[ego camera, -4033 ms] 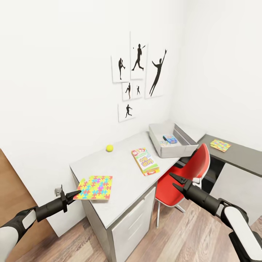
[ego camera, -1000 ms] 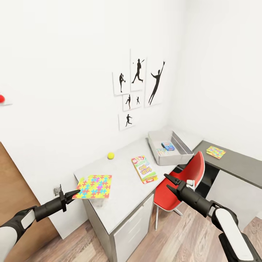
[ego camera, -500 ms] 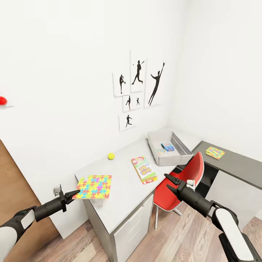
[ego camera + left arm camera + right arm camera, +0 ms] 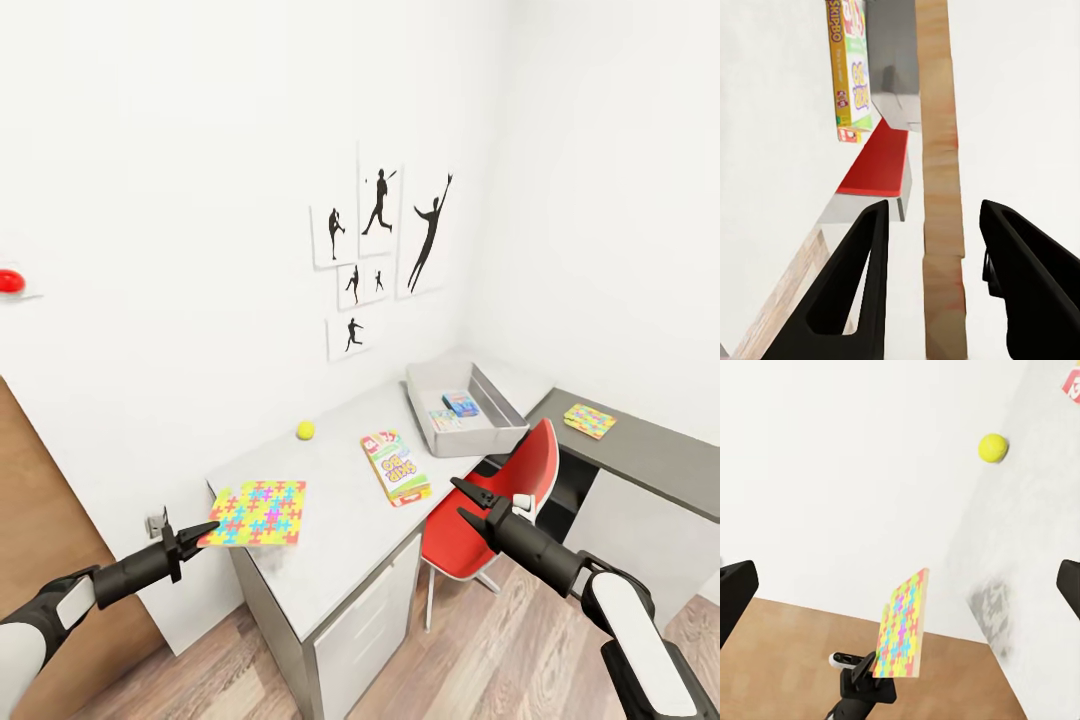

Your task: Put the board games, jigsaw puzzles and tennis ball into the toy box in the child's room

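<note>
From my seat the table (image 4: 340, 540) shows a matt, pale grey top with a faint mottle, and its drawer fronts look smooth and flat-finished. The toy box (image 4: 470, 437) reads as dull pale plastic. The jigsaw puzzle (image 4: 255, 512) held in my left fingers (image 4: 196, 532) looks like a fairly thick printed wooden board, bright and unglossed, with a plain wood-toned edge in the left wrist view. The Skip-Bo box (image 4: 397, 467) is printed cardboard. The tennis ball (image 4: 305, 430) appears matt yellow-green. My fingers are black, smooth, slightly sheened plastic. The red chair (image 4: 505, 505) has a smooth moulded shell, and the floor (image 4: 470, 650) is wood plank with visible grain.
</note>
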Motion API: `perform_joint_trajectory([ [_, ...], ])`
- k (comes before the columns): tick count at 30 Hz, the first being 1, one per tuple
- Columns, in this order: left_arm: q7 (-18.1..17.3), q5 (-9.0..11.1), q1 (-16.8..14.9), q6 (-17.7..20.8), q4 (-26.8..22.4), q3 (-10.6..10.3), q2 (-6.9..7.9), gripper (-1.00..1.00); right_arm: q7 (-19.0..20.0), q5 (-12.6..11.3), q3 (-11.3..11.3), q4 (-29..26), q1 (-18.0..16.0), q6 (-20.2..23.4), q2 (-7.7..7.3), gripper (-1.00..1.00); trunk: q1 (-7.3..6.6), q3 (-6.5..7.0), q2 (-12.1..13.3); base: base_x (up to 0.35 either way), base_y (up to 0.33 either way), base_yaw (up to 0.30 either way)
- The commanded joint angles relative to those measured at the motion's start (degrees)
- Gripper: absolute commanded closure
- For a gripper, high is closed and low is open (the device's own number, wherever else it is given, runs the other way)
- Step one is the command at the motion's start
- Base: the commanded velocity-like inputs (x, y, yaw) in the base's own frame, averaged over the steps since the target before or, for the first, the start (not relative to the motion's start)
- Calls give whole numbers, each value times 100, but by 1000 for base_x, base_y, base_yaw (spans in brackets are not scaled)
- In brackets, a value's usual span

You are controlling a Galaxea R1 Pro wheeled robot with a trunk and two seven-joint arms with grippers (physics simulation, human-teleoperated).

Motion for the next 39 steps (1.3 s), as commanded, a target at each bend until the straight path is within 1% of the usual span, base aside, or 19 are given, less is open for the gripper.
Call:
perform_joint_trajectory([
  [1,1,-6,-5,41,0,7,2,100,28,22,-9,1,-6,27,1,-100,3,-12,-11,0,0,0],
  [11,-8,2,-5,73,-36,9,11,100,28,23,-4,-10,-6,32,1,-100,3,-12,-11,0,0,0],
  [18,-11,3,-6,172,-58,10,42,100,28,21,35,-36,-6,32,1,-100,3,-14,-11,0,0,0],
  [32,-12,3,-14,191,-68,2,47,100,28,21,43,-17,-6,33,1,-100,3,-108,-11,0,0,0],
  [39,-17,-5,-14,191,-72,-12,47,100,28,21,52,-17,-6,32,1,-100,3,-84,-11,0,0,0],
])
